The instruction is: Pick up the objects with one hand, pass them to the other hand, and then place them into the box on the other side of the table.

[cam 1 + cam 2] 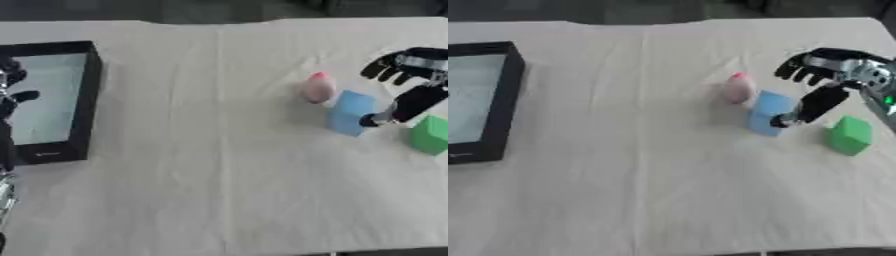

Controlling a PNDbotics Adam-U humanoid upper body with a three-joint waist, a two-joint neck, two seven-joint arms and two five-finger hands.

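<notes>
Left eye view: the right hand [409,80] is seen just beyond and to the right of the blue block [352,113], with its fingers [383,68] spread and curved downward and its thumb [398,111] stretched down to the block's right face. Whether the thumb tip touches that face cannot be told. Nothing is held.

The block sits flat on the cloth [219,165]; it lies to the left of the thumb and below the fingers. A closing of the hand over its top would probably be needed for a grasp. The pink object [319,87] sits just beyond the block's left corner, near enough to be nudged. The green block [430,135] lies to the right of the blue block, apart from it.

The box [52,100] lies far to the left of the block, and the left hand [10,95] is glimpsed at its left rim; its finger state cannot be told. The right hand is plainly the nearer one.
</notes>
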